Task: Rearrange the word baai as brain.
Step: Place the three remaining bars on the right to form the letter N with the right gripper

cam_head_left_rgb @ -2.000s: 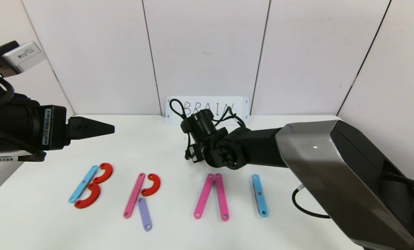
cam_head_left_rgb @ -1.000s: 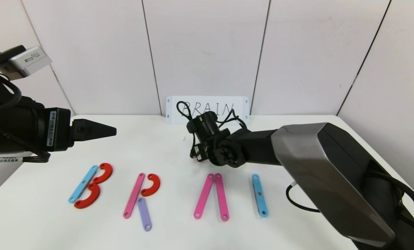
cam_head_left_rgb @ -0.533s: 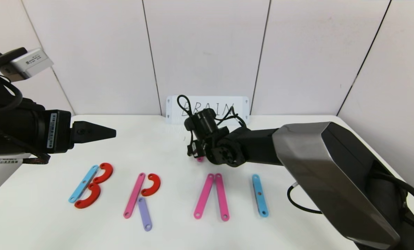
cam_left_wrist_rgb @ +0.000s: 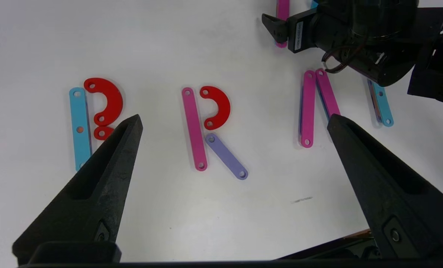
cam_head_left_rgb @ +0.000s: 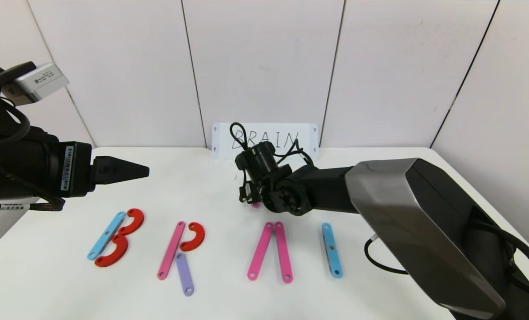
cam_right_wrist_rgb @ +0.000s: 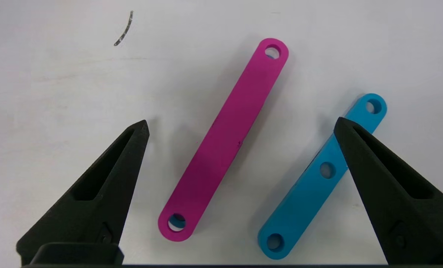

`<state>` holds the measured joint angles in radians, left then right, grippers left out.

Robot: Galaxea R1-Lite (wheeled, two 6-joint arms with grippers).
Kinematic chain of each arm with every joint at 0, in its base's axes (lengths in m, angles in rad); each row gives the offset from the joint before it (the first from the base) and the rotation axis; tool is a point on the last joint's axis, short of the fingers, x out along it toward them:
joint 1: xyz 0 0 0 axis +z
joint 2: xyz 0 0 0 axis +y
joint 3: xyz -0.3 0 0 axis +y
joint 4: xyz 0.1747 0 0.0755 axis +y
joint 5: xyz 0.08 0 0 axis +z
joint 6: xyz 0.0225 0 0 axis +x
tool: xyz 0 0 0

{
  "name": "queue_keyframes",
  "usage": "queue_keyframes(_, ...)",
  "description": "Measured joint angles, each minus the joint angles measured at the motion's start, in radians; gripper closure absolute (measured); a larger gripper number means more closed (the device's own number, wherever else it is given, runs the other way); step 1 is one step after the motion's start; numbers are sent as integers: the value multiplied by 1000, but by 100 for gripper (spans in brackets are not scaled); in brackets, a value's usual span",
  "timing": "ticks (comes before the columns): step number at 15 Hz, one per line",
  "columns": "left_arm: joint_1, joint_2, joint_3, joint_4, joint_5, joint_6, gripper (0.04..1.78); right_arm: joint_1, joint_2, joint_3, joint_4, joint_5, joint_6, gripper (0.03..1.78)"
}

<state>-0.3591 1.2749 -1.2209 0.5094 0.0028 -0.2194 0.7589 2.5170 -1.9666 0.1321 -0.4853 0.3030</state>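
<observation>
The right gripper hung spread wide over the white tabletop, its two black tapered fingers pinching nothing and straddling a loose flat magenta plastic strip with a hole at each end; in the head view that gripper sat behind the row of letters, at about twelve o'clock from the pink A, with only a sliver of the strip showing under it. Just beside this strip, under the other finger, lay a loose flat blue three-holed plastic strip, apart from it and roughly parallel. Judging by the task, these spare pieces lay behind the row as stock for the missing N, and the gripper was lined up above the magenta one, probably to close on it. Outward toward six o'clock stood the word so far: the pink A of two leaning strips, with no crossbar; at three o'clock from it the blue strip I; at nine o'clock the R of a pink strip, red half-ring and purple leg; and farther toward nine o'clock the B of a blue strip and two red half-rings. The space at three o'clock from the I held no N yet. A white card with handwritten BRAIN leaned on the back wall as the model. The left gripper hovered idle above the B and R, its fingers spread wide and gripping nothing
</observation>
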Motion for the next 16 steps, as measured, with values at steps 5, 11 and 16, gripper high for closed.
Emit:
queue_keyframes(5,0,1,1,0,0,0,8,7,18,0,-2,-1,3,7)
queue_keyframes(11,-2,1,4,0,0,0,8,9,25,0,-3,-1,2,7)
queue_keyframes(16,-3,1,7,0,-2,14,8,9,25,0,-4,-1,2,7)
